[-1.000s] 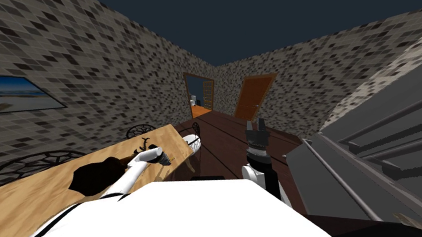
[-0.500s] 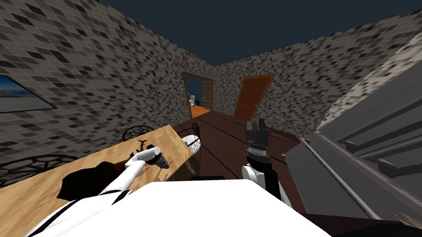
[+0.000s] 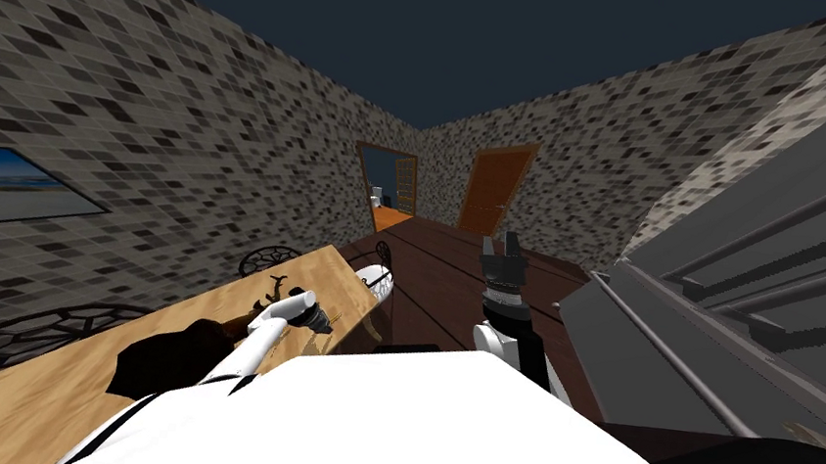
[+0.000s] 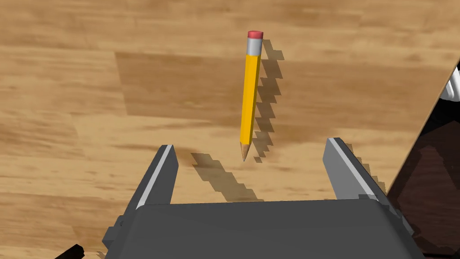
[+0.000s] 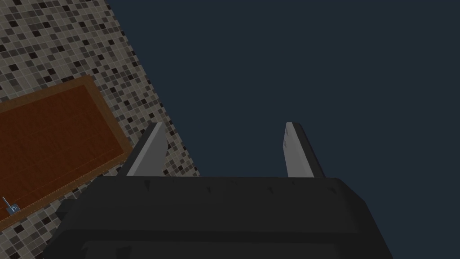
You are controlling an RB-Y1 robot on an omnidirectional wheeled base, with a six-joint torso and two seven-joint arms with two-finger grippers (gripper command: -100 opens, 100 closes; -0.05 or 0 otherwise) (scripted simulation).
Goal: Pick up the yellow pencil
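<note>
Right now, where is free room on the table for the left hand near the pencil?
Bare wooden table lies on both sides of the yellow pencil, ahead of each finger of the open left gripper. Tight only beyond one finger, at the table's edge.

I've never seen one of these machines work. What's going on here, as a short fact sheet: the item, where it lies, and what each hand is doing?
item: yellow pencil, pink eraser at one end, sharpened tip at the other
lies on: wooden table, flat, not far from its edge
left hand: open, aimed at the table; the pencil's tip sits between its fingertips, untouched
right hand: open, empty, held up away from the table
picked up yet: no
</note>
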